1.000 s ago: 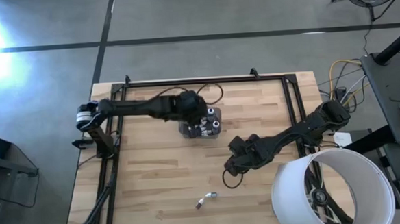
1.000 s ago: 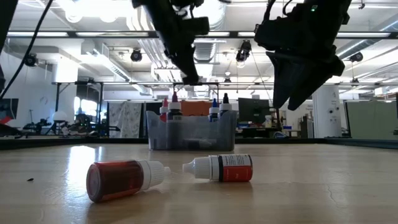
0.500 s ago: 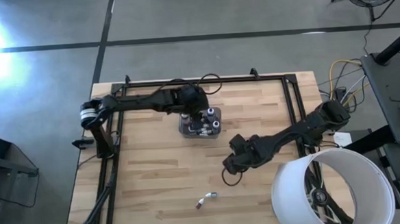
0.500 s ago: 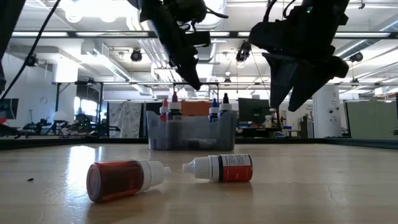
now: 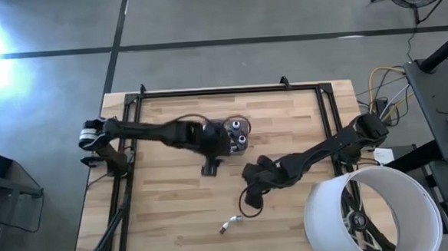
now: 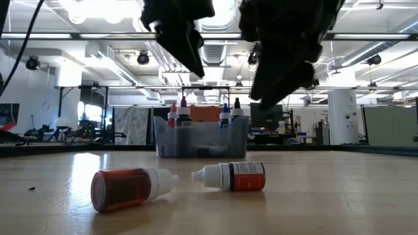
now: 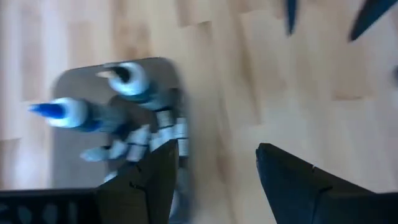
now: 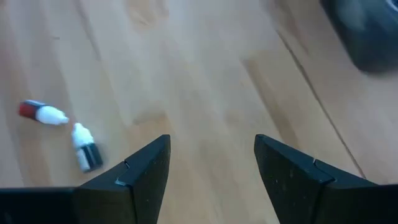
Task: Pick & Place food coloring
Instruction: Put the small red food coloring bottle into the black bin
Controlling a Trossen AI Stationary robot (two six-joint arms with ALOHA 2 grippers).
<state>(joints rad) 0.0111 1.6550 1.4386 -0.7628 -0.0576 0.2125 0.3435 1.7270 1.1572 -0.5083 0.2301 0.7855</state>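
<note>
**Q:** Where's the food coloring at?

**A:** Two bottles (image 5: 229, 223) lie loose at the near edge, almost tip to tip. The rest stand in the tub (image 5: 232, 136) mid-table. My right pincer (image 8: 210, 163) hangs short of the pair, fingers apart, empty, to grab one. My left pincer (image 7: 212, 163), apart too, sits by the tub.

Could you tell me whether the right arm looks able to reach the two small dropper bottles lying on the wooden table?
Probably yes: the right gripper is open above bare wood, nothing between it and the bottles.
</note>
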